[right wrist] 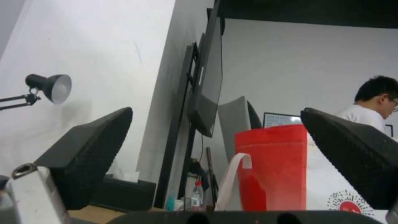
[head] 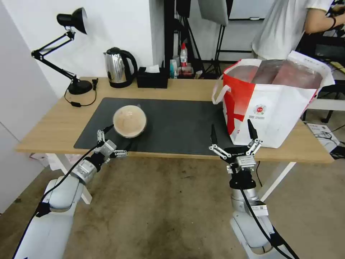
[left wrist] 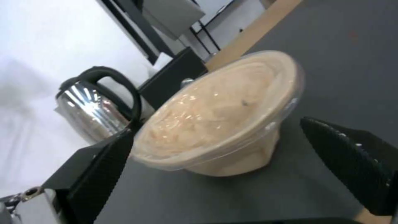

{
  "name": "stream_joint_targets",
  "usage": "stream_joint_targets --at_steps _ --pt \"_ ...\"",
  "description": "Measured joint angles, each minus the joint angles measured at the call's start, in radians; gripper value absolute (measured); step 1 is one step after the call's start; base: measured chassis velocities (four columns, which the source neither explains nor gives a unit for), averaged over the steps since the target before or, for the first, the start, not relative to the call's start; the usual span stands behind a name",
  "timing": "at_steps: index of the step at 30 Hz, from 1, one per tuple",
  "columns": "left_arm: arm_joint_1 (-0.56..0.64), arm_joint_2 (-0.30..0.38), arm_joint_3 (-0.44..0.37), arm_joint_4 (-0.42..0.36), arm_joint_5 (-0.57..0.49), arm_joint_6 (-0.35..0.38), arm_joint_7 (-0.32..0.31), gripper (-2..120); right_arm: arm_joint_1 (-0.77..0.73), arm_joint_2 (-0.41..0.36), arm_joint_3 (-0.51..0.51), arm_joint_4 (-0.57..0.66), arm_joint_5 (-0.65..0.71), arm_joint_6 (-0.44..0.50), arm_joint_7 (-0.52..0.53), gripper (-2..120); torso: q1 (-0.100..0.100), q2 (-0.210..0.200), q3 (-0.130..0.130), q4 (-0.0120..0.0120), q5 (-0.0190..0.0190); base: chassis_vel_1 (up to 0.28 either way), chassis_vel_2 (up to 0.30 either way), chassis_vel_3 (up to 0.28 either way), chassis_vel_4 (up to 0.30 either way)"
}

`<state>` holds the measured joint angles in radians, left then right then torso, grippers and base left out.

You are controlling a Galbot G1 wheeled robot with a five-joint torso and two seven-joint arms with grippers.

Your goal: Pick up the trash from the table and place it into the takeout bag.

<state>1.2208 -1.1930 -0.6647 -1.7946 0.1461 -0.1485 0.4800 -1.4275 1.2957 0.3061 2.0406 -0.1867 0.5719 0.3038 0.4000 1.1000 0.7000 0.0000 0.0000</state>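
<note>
The trash I see is a round beige bowl (head: 129, 121) under a clear lid, standing on the dark grey mat (head: 179, 126) of the table (head: 54, 126). My left gripper (head: 115, 141) is open at the table's front edge, just short of the bowl. In the left wrist view the bowl (left wrist: 219, 118) sits ahead of the left gripper (left wrist: 217, 127), untouched by either finger. The takeout bag (head: 273, 104) stands open at the right end of the table. In front of the bag's red side panel (right wrist: 273, 168), my right gripper (head: 231, 131) (right wrist: 217, 112) is held open and empty.
A steel kettle (head: 118, 67) and a black tissue box (head: 152, 77) stand along the table's back edge. A black desk lamp (head: 72, 54) stands at the back left. Bare floor lies below the arms.
</note>
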Motion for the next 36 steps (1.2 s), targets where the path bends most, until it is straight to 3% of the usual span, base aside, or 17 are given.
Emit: stream_joint_targets --at_steps 7,36 --pt "-0.004 0.008 0.004 0.007 -0.006 0.003 -0.026 100 -0.003 0.000 0.000 0.001 0.000 0.000 0.000 100 0.000 0.000 0.000 0.0000 0.0001 0.000 0.000 0.000 0.000" --pt "-0.061 0.070 0.041 0.063 -0.036 0.021 -0.026 100 0.004 0.011 -0.003 -0.011 0.000 0.002 0.000 100 0.000 0.000 0.000 0.0000 0.0000 0.000 0.000 0.000 0.000"
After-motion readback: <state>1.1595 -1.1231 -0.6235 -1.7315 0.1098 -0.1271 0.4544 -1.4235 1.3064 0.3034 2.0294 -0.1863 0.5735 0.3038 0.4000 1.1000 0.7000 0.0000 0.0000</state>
